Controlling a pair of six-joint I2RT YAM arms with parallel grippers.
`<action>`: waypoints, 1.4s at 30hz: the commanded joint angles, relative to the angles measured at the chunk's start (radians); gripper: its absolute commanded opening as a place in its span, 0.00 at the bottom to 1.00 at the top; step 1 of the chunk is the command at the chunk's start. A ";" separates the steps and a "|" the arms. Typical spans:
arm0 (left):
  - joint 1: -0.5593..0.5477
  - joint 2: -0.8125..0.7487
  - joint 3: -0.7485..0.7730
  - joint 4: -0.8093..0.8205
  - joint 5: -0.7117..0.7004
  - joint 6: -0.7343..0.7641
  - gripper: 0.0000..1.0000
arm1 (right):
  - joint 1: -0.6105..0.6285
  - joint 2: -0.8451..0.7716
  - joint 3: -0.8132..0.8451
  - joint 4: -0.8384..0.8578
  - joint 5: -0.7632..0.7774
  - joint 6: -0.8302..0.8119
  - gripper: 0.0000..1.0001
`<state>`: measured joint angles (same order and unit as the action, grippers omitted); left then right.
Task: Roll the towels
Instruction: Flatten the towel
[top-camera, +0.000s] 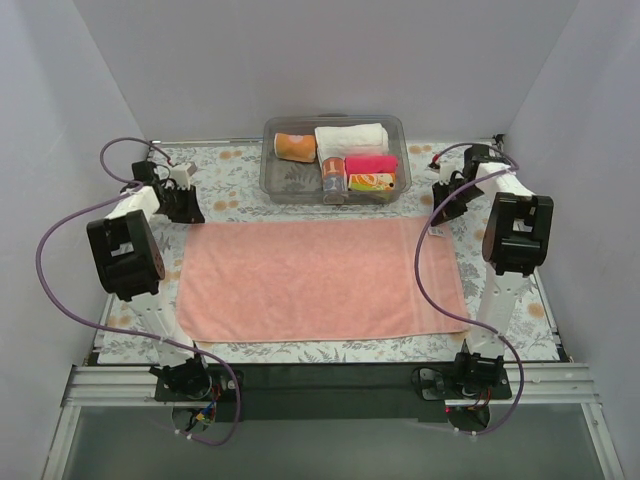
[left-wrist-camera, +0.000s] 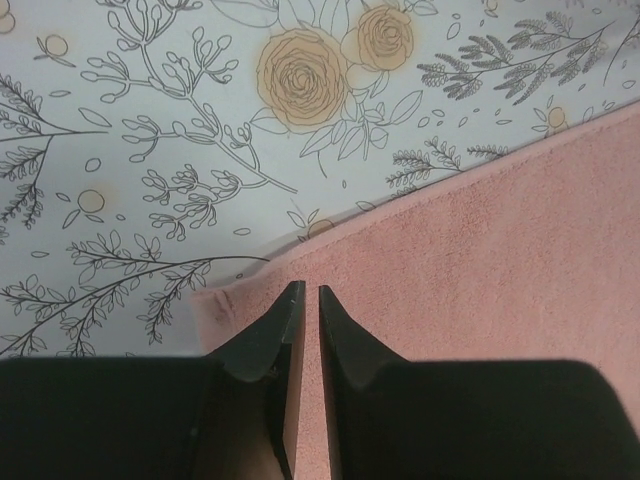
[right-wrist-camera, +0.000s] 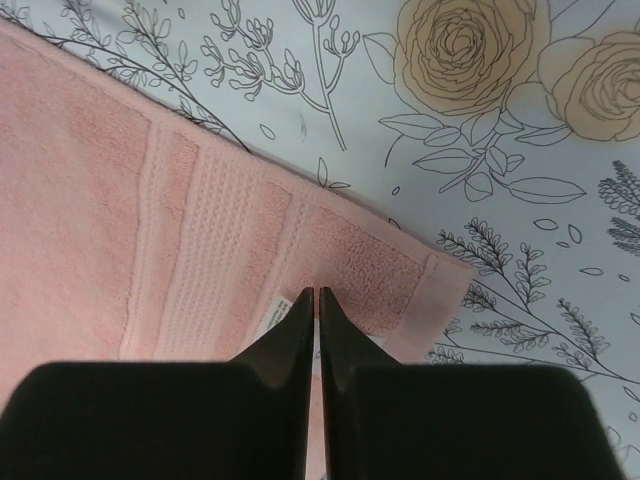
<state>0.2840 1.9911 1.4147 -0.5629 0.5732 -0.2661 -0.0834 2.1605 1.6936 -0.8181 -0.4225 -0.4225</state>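
A large salmon-pink towel (top-camera: 320, 280) lies spread flat across the middle of the floral table. My left gripper (top-camera: 188, 210) is down at its far left corner. In the left wrist view the jaws (left-wrist-camera: 311, 290) are nearly together on the towel (left-wrist-camera: 480, 260), just inside its corner. My right gripper (top-camera: 443, 210) is down at the far right corner. Its jaws (right-wrist-camera: 316, 292) are pinched on the towel (right-wrist-camera: 100, 200) beside the white tag (right-wrist-camera: 275, 312). A small rolled red-and-teal patterned cloth (top-camera: 333, 178) stands in the bin.
A clear plastic bin (top-camera: 335, 119) stands at the back centre. It holds a white rolled towel (top-camera: 352, 138), an orange roll (top-camera: 295, 146) and a hot-pink roll (top-camera: 370, 163). White walls close in the left, right and back. Purple cables loop beside both arms.
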 joint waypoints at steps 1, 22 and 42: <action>-0.002 -0.014 -0.011 -0.014 -0.045 -0.009 0.09 | -0.003 0.021 0.025 -0.009 -0.015 0.034 0.08; -0.016 0.256 0.291 -0.054 -0.181 -0.038 0.08 | -0.039 0.171 0.165 0.050 0.214 0.087 0.08; 0.018 -0.368 -0.046 -0.540 0.015 0.576 0.33 | -0.033 -0.482 -0.308 -0.246 0.161 -0.311 0.26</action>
<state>0.2985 1.7336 1.5055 -0.9482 0.5732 0.1287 -0.1284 1.7245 1.5021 -0.9508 -0.2813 -0.6300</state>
